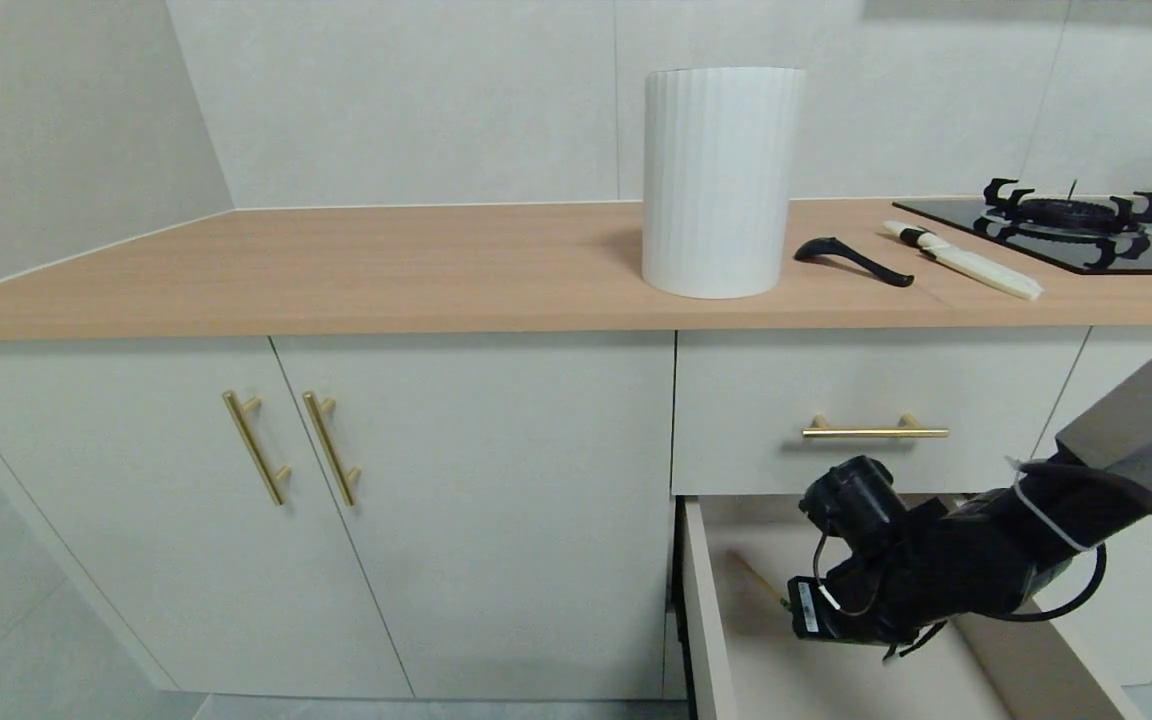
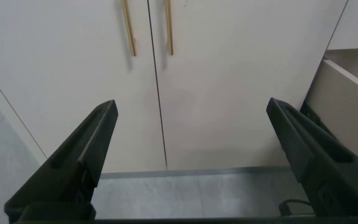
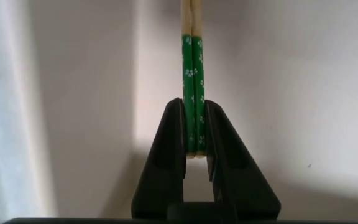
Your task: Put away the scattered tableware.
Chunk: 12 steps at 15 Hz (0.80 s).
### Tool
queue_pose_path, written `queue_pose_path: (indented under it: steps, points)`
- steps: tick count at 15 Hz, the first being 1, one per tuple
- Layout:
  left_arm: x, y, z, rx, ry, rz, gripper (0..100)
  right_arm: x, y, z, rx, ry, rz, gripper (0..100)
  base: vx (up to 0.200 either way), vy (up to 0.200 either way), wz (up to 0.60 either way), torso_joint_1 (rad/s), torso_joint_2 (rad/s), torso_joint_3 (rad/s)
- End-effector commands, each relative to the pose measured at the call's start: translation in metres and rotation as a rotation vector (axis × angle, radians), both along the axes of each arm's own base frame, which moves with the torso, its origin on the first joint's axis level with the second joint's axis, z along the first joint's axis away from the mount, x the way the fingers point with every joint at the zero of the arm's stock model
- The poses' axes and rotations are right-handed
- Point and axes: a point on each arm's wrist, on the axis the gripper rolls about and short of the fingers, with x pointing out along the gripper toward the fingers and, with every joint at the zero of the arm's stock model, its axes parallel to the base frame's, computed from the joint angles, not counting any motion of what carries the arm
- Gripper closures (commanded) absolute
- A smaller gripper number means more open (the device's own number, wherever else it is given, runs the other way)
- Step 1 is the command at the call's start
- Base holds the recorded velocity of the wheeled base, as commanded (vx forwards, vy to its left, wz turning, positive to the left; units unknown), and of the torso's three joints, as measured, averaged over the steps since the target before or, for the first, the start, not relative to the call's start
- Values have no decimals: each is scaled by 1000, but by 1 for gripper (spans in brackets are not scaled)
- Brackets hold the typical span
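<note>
The right gripper [image 3: 194, 112] pinched a pair of green-banded chopsticks [image 3: 191, 56] inside the open drawer [image 1: 704, 600] — near its left wall — while the left gripper [image 2: 191, 111] hung, fingers spread, before the cupboard doors [image 2: 229, 81].

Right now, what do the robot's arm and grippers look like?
The right arm is black and bulky, with a looping black cable, a white label and a grey upper shell. Both the left gripper and right gripper have dark, wedge-shaped fingers.

Right end effector [image 3: 194, 107] tight on green-ended chopsticks [image 3: 192, 56] — perhaps over drawer floor [image 3: 303, 93].
</note>
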Motion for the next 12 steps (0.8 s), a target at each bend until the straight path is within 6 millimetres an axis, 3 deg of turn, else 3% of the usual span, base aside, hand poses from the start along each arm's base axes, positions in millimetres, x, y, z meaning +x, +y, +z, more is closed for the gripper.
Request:
queue_pose_path:
  steps: [1, 4, 12]
  points:
    - [0, 0, 0, 0, 0, -1, 0, -4, 10, -36, -71, 73, 18, 100, 0, 0, 0, 0, 0, 0]
    - [0, 0, 0, 0, 0, -1, 0, -7, 16, -50, -123, 72, 21, 100, 0, 0, 0, 0, 0, 0]
    - [0, 0, 0, 0, 0, -1, 0, -5, 17, -50, -116, 56, 11, 100, 0, 0, 0, 0, 0, 0]
